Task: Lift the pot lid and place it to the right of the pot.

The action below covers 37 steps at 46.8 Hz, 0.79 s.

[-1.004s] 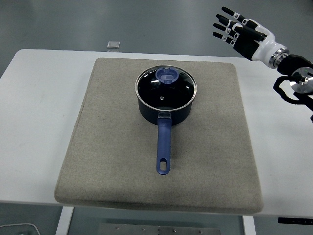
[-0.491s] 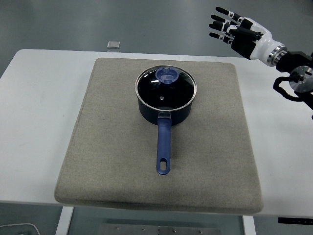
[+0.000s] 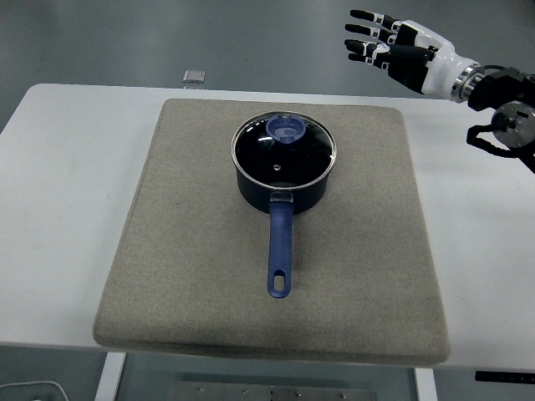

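Right hand (image 3: 399,52) at the upper right of the frame, above the far edge of the bench (image 3: 58,175), fingers (image 3: 368,29) spread and stretched toward the left, holding nothing. Black arm runs off the right edge. Hand well apart from the pot.

Pot (image 3: 282,180): dark blue saucepan, sitting upright in the upper middle of a grey mat (image 3: 192,276). Long blue handle (image 3: 280,251) points toward the bottom of the frame, with a hanging slot at its end.

Pot lid (image 3: 284,152): glass with a metal rim, seated flat on the pot, covering it fully. Blue knob (image 3: 287,128) rides at the far side of the lid as seen from here. Small vent hole visible nearer the handle side.

Mat covers most of the middle of the white bench; bare mat shows to the right of the pot. Small square grey object (image 3: 194,76) lies at the far edge of the bench, upper left of the pot; too small to identify.
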{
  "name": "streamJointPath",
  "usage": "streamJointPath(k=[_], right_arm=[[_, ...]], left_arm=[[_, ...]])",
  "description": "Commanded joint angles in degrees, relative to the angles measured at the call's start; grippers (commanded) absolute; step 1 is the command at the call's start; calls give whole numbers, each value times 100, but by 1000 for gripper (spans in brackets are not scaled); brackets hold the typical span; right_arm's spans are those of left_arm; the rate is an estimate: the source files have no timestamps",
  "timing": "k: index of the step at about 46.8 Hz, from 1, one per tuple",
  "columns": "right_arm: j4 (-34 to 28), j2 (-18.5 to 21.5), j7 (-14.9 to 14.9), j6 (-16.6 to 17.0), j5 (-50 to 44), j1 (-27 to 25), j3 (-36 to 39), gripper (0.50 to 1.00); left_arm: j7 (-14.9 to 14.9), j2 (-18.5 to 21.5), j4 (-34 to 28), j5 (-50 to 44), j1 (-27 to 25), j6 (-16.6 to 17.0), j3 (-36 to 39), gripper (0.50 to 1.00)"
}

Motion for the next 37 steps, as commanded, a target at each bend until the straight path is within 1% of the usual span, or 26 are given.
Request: streamJointPath(k=[1,14,17,23,29,33,37], right_arm=[[6,22,0,-17,-166,101,-17,901],[111,84,-9,-88,-782,356,-52,901],[217,84,0,-114,-896,427,-245,901],[445,84,0,-290,-940,655,-719,901],[797,66,0,-404,-966,936,-1211,901],[1017,75,8,-518,-1212,1156,-1545,901],[1149,75,8,-624,-1572,1297,-1669,901]], left_arm=[[0,0,0,-1,-1,-3,-3,1000],[0,0,0,-1,-1,-3,-3,1000],[0,0,0,-1,-1,-3,6,1000],[0,0,0,-1,-1,-3,6,1000],[0,0,0,-1,-1,-3,-3,1000],[0,0,0,-1,-1,6,-3,1000],[0,0,0,-1,-1,6,-3,1000]])
